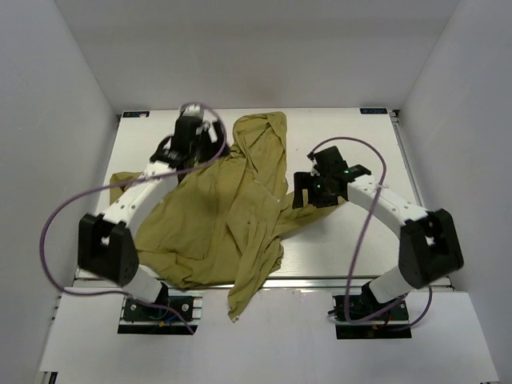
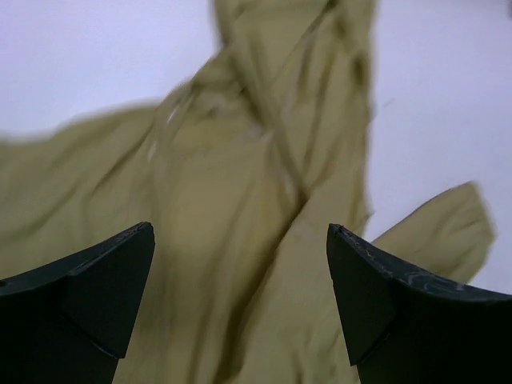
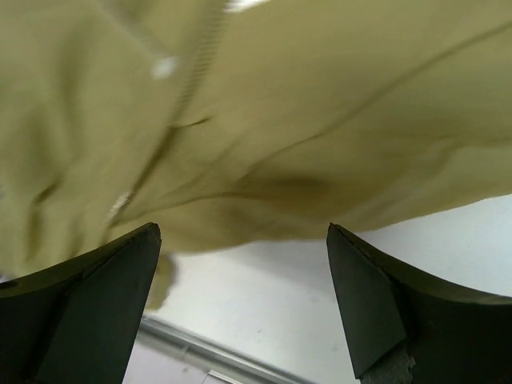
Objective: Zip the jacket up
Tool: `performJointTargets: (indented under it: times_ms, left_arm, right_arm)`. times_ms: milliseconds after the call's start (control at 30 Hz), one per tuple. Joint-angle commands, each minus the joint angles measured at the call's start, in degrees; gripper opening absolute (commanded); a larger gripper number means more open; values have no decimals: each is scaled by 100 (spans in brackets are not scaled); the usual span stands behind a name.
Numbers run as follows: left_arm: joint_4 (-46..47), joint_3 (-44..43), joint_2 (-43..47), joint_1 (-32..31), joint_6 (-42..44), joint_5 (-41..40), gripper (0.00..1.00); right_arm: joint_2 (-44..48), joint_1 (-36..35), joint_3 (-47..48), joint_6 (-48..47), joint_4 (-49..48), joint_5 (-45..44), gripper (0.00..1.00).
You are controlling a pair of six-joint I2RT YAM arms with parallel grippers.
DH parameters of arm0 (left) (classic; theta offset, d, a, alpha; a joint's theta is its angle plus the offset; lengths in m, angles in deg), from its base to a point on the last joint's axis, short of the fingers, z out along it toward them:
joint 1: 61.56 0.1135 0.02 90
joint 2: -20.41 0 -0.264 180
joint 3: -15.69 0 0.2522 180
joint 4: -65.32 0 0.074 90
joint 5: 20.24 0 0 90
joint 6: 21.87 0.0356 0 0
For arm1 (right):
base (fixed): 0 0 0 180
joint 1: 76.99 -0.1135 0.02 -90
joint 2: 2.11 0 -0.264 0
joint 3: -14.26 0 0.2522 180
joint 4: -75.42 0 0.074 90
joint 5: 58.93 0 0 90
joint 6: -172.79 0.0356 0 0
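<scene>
Left tool hangs over the jacket, right tool beside its right edge, both spread wide, empty.

Left gripper has its jaws wide apart with nothing between them, and the dark fingers sit in the bottom corners. Past them the olive jacket lies rumpled on the white table, all a bit blurry. One narrower part of it trails off to the right.
</scene>
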Motion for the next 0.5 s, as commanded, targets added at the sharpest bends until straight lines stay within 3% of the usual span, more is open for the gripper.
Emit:
performJointTargets:
  times_ms: [0,100,200,333,467]
  left_arm:
    - [91,1659,532,115,-489,-443,98]
    - [372,2200,727,150,-472,-478,98]
    - [364,2263,359,151,-393,-347,98]
    - [671,2062,-467,151,-305,154,98]
    - [742,1273,-1451,151,-112,857,98]
  right_arm:
    - [-778,234,285,-7,-149,-419,89]
    - [-1377,384,487,-33,-194,-542,89]
    - [-1852,620,628,-33,-246,-587,89]
    - [-2346,1069,865,-51,-159,-578,89]
    - [-2653,1657,1094,-33,-97,-578,89]
